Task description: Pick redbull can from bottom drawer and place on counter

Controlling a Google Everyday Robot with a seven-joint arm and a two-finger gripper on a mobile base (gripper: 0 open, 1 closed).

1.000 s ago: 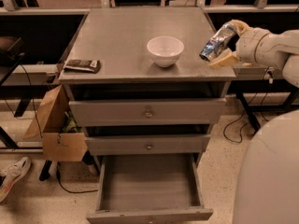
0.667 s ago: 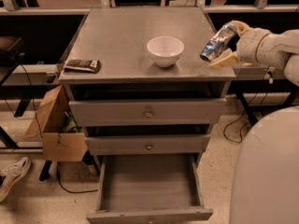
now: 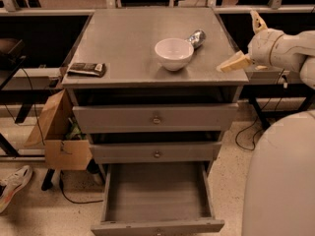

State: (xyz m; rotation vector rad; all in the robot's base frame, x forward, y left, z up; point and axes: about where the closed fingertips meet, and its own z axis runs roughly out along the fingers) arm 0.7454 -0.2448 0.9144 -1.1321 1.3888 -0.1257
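Note:
The redbull can (image 3: pixel 196 38) lies on its side on the counter (image 3: pixel 128 38), just behind and to the right of the white bowl (image 3: pixel 173 53), partly hidden by it. My gripper (image 3: pixel 244 41) is at the counter's right edge, open and empty, with one pale finger (image 3: pixel 234 63) low and the other pointing up. It is apart from the can, to its right. The bottom drawer (image 3: pixel 156 196) is pulled out and its grey inside holds nothing.
A dark flat packet (image 3: pixel 87 69) lies at the counter's front left. The two upper drawers (image 3: pixel 155 118) are partly open. A cardboard box (image 3: pixel 56 139) stands left of the cabinet, a shoe (image 3: pixel 14 186) on the floor. My white body (image 3: pixel 280 181) fills the lower right.
The gripper held the can tilted above the counter's right side. It has now let go; the can lies on the counter behind the bowl and the gripper has stayed in place, open.

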